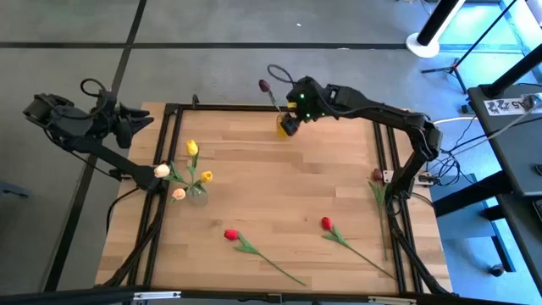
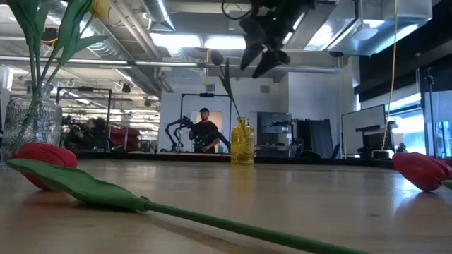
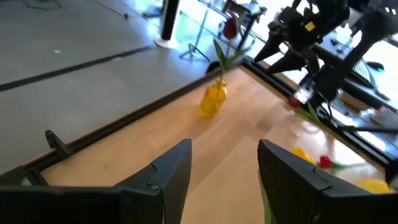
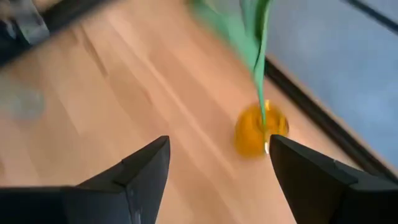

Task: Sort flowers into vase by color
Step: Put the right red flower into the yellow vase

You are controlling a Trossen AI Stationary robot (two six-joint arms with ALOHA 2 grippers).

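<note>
A small yellow vase [image 1: 282,129] stands near the table's far edge with one dark maroon tulip [image 1: 263,85] upright in it, stem in the neck. My right gripper [image 1: 290,124] hovers open just above this vase; in its wrist view the vase [image 4: 261,130] and the green stem [image 4: 252,37] lie beyond the spread fingers. A clear vase [image 1: 196,191] near the left edge holds yellow tulips [image 1: 192,148] and cream ones [image 1: 161,170]. Two red tulips [image 1: 230,235] [image 1: 326,224] lie flat near the near edge. My left gripper [image 1: 142,121] waits open off the far left corner.
Another maroon tulip [image 1: 377,175] lies along the table's right rail. A black frame [image 1: 174,127] borders the wooden top. In the low view a red tulip head [image 2: 42,156] and its stem lie close to the camera, and a person [image 2: 205,130] stands in the room behind.
</note>
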